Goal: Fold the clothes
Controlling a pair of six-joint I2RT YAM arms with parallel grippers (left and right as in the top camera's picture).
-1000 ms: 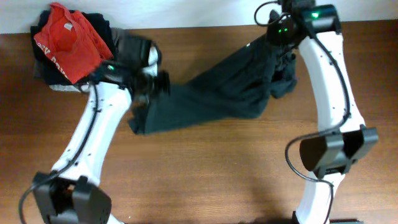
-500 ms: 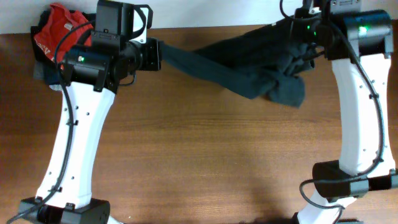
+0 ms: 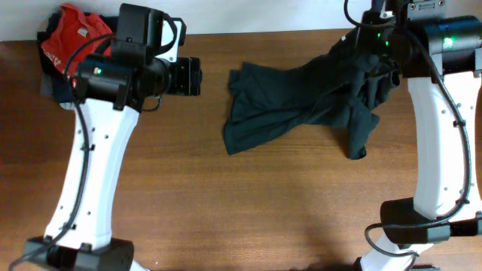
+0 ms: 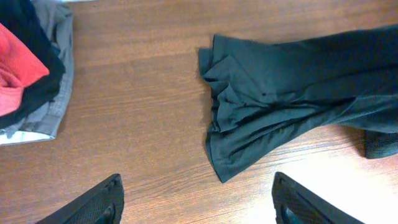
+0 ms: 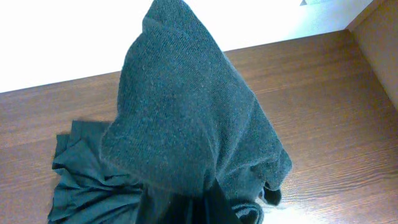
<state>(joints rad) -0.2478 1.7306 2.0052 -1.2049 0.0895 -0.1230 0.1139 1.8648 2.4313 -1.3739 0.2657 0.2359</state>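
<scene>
Clothes (image 3: 294, 105) clamped in raised right gripper (image 3: 376, 53) near the far edge, hem spread on table (image 3: 226, 203), well apart from left gripper (image 4: 199, 202), fingers wide, empty; open wood in front.

Count on the surface (image 3: 248, 203): clothes and arms.
One dark garment (image 3: 294, 98); a pile holding one red shirt (image 3: 64, 41), one black piece (image 4: 31, 37) and one grey piece (image 4: 59, 93); two arms: left arm (image 3: 90, 173), right arm (image 3: 440, 150).
</scene>
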